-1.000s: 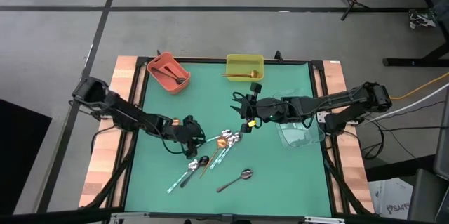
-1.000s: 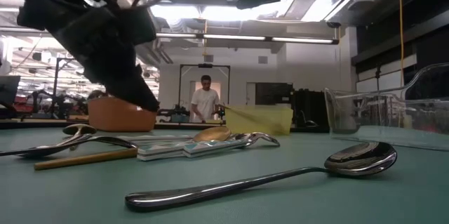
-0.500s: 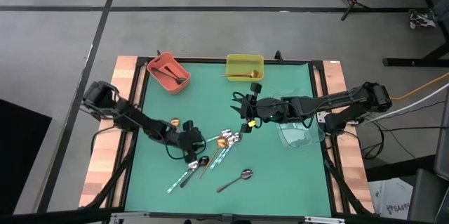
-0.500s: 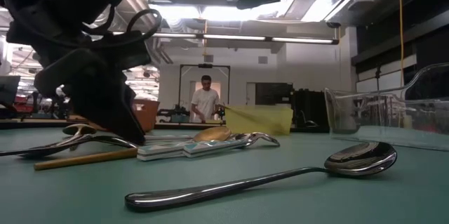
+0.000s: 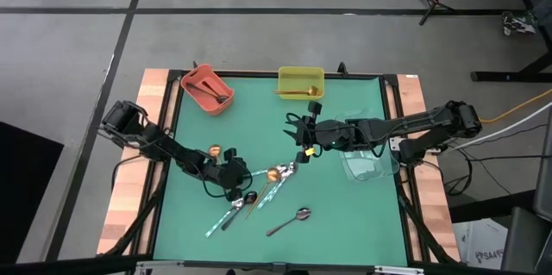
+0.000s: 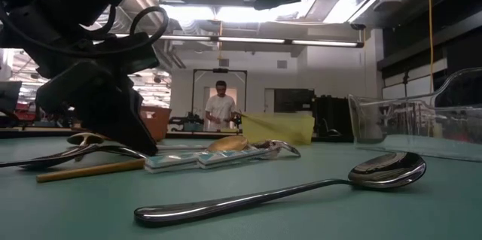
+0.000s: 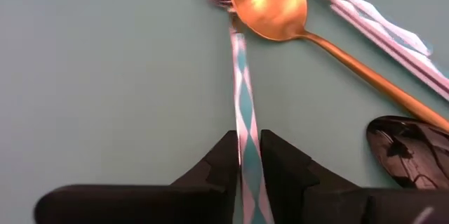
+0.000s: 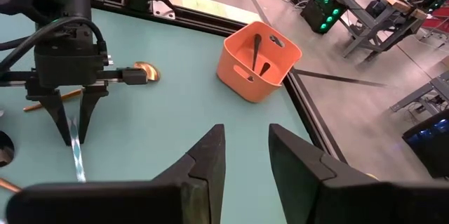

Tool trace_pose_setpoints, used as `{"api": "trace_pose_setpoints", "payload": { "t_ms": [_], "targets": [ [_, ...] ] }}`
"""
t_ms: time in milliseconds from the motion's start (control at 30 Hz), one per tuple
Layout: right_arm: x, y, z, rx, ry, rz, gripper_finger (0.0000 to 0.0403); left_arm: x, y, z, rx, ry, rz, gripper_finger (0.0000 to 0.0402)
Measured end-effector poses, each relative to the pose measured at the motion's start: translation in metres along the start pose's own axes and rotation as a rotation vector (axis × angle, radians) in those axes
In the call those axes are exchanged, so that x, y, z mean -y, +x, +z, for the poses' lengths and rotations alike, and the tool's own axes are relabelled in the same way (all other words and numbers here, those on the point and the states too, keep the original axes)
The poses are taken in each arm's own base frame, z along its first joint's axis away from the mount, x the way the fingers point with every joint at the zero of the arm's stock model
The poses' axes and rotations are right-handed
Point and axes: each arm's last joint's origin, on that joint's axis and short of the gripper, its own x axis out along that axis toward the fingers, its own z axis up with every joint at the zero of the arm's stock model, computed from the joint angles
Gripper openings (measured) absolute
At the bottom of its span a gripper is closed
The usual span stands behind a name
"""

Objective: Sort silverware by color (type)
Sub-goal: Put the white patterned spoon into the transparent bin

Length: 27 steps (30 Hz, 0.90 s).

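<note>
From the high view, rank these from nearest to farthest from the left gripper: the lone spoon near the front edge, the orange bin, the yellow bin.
From the left gripper, low over the spoon pile:
1. Lone spoon, just to its right toward the table's front edge.
2. Orange bin, back-left corner.
3. Yellow bin, back edge near the middle, a little farther than the orange one.

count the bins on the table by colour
orange bin: 1
yellow bin: 1
clear bin: 1
total: 3
</note>
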Motion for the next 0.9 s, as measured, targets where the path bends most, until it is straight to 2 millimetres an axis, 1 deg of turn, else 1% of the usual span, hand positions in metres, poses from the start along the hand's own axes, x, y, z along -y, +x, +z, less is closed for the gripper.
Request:
{"api": "trace_pose_setpoints", "payload": {
  "t_ms": [167, 600, 733, 900],
  "targets": [
    [0.000, 0.000, 0.000, 0.000, 0.000, 0.000, 0.0104, 0.000, 0.000, 0.001, 0.012, -0.009, 0.011, 0.0030],
    [0.000, 0.000, 0.000, 0.000, 0.000, 0.000, 0.0104, -0.001, -0.002, 0.005, 0.052, -0.055, 0.018, 0.0032],
    [0.000, 0.000, 0.000, 0.000, 0.000, 0.000, 0.0104, -0.001, -0.007, 0.011, 0.095, -0.078, 0.016, 0.0032],
    [0.000, 0.000, 0.000, 0.002, 0.001, -0.001, 0.0104, -0.007, -0.007, 0.021, 0.141, -0.121, 0.020, 0.0032]
  ]
}}
